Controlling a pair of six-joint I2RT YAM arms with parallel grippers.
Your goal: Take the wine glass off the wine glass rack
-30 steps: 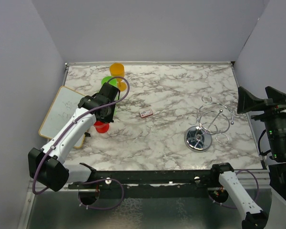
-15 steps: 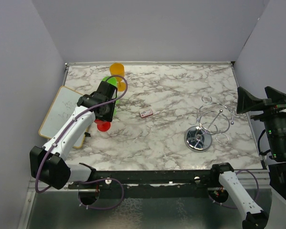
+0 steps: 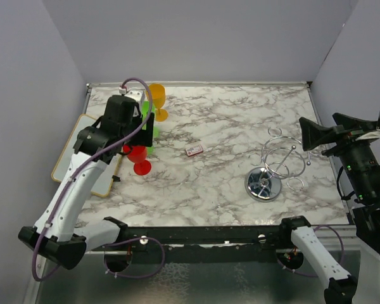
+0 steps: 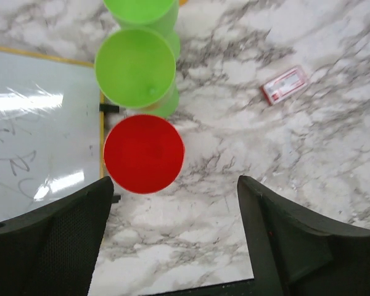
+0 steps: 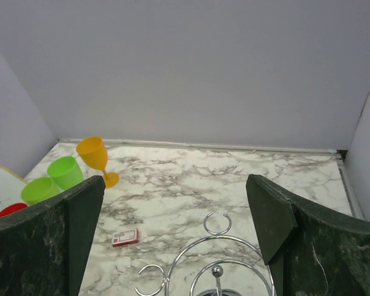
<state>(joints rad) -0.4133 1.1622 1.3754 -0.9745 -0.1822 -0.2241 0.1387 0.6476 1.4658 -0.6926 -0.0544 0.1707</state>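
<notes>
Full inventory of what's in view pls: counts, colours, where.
wine glass rack: 1, chrome wire, right part of the table, no glass on it
red wine glass: 1, red, upright at left, by the whiteboard's edge
green glasses: 2, green, in a row just behind the red one
orange wine glass: 1, orange, far left, near the back edge
whiteboard: 1, white with a yellow rim, left edge of the table
small card: 1, red and white, flat, mid-table
table: 1, white and grey marble
left gripper: 1, black, above the red wine glass, open, holding nothing
right gripper: 1, black, raised at right, open, holding nothing
</notes>
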